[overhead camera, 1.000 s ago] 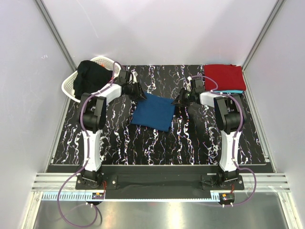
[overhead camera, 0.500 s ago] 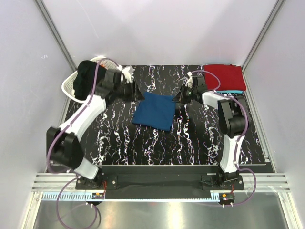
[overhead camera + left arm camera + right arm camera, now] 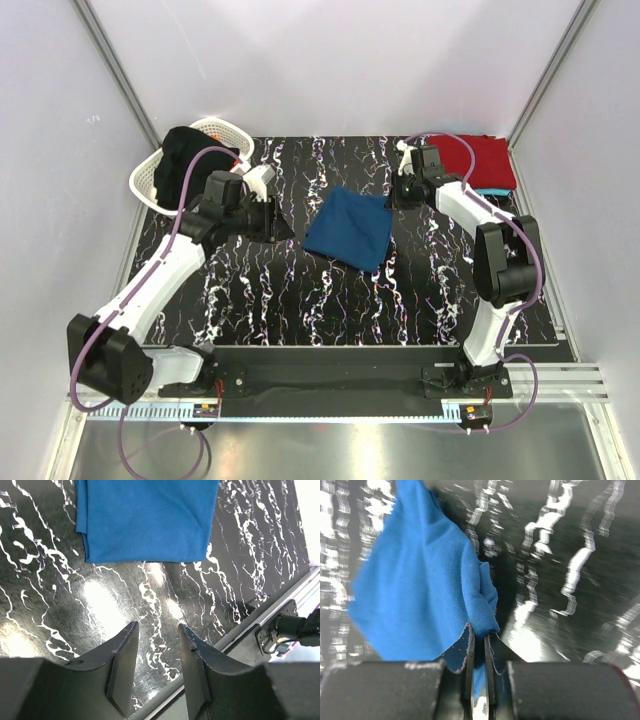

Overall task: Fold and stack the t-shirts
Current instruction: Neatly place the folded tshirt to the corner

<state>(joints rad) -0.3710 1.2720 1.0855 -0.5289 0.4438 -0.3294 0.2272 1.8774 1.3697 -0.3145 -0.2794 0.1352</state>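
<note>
A folded blue t-shirt [image 3: 349,228] lies on the black marbled table [image 3: 300,290], one corner lifted. My right gripper [image 3: 394,200] is shut on that corner; in the right wrist view the blue t-shirt [image 3: 420,595] bunches between the jaws of the right gripper [image 3: 481,632]. My left gripper [image 3: 284,230] stands open just left of the shirt, apart from it. The left wrist view shows the left gripper [image 3: 157,626] empty over bare table, the blue t-shirt [image 3: 147,520] beyond it. A folded red t-shirt [image 3: 480,158] lies at the back right on a turquoise t-shirt [image 3: 493,191].
A white lattice basket [image 3: 148,180] stands at the back left with a dark t-shirt [image 3: 192,158] draped over it. The table's near edge with its metal rail [image 3: 280,605] shows in the left wrist view. White walls close in the table on three sides.
The left gripper has let go of the blue shirt's left corner and drawn back. The right gripper has closed on the right corner and dragged the shirt to the right.
</note>
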